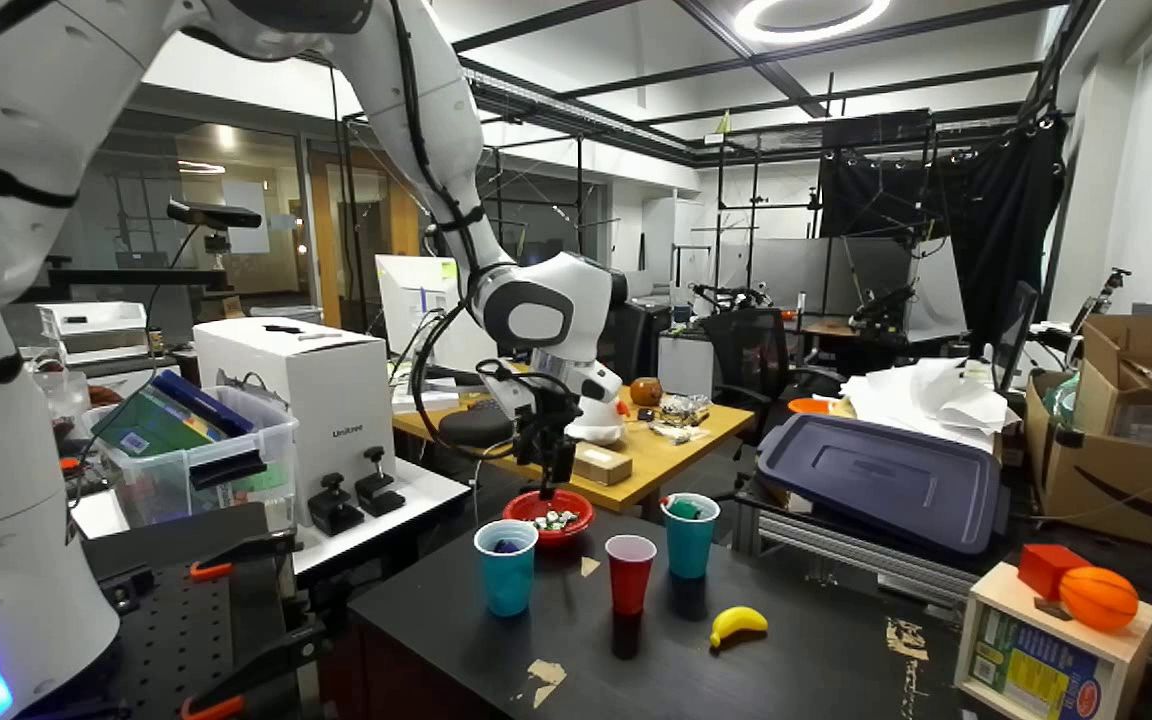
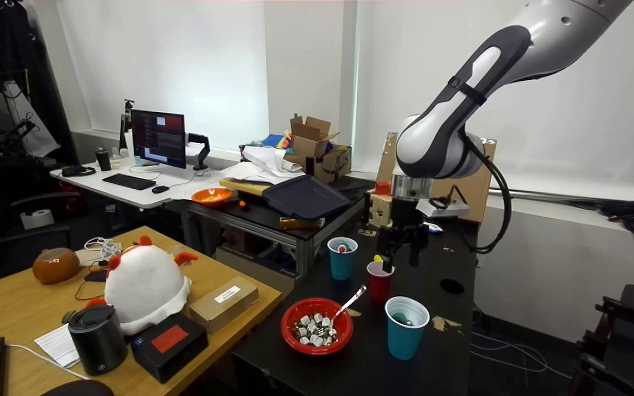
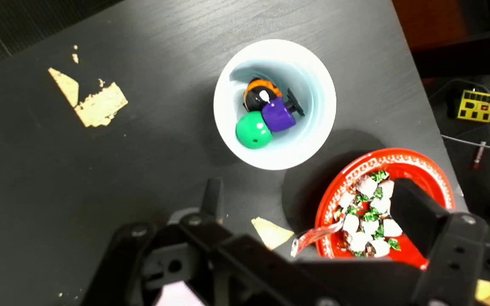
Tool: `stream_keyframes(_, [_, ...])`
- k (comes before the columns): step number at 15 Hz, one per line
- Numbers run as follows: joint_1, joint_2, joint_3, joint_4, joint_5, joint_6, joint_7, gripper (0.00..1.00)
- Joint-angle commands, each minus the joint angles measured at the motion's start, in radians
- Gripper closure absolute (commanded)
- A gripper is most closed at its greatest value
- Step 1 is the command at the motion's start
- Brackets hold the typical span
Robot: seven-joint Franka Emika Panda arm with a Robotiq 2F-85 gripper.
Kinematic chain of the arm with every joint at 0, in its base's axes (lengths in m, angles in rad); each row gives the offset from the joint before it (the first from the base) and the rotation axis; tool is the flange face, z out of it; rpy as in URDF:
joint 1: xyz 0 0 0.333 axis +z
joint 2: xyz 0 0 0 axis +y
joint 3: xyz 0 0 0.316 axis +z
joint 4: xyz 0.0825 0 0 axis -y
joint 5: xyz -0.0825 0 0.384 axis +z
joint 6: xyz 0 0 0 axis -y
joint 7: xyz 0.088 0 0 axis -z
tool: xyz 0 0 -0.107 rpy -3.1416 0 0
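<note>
The black fingers (image 3: 214, 199) stand wide apart above the black wood-grained bench (image 3: 177, 51), with hold of nothing. Nearest beneath them, grouped close together, are a round red bowl (image 2: 314, 305) of white cubes and green bits (image 2: 314, 333), a teal plastic cup (image 2: 404, 341) with a white rim just beside it, and a red plastic cup (image 2: 378, 286) with a pale inside. A shiny silver utensil (image 2: 350, 301) juts over the bowl's rim into the gap before the red plastic cup. Farther along the bench are a second teal cup (image 1: 689, 545), a yellow toy banana (image 1: 738, 625) and a pale wooden box (image 1: 1133, 655) bearing a red cube (image 1: 1048, 572) and an orange ball (image 1: 1098, 598).

The wrist view looks down into the teal plastic cup beside the bowl, where a green ball (image 3: 253, 129), a purple piece (image 3: 278, 114) and an orange-and-black ball (image 3: 257, 98) lie; in both exterior views its wall hides most of them. One fingertip overlaps the bowl in the wrist view, yet an exterior view shows the two well apart.
</note>
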Motion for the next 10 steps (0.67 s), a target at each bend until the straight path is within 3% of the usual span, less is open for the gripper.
stream_keyframes(1, [-0.007, -0.080, -0.008, -0.042, -0.007, -0.007, -0.028, 0.00])
stream_keyframes(5, [-0.014, -0.097, -0.028, -0.011, -0.040, -0.074, -0.060, 0.00])
stream_keyframes(10, [-0.017, -0.146, -0.066, -0.012, -0.102, -0.073, -0.098, 0.00])
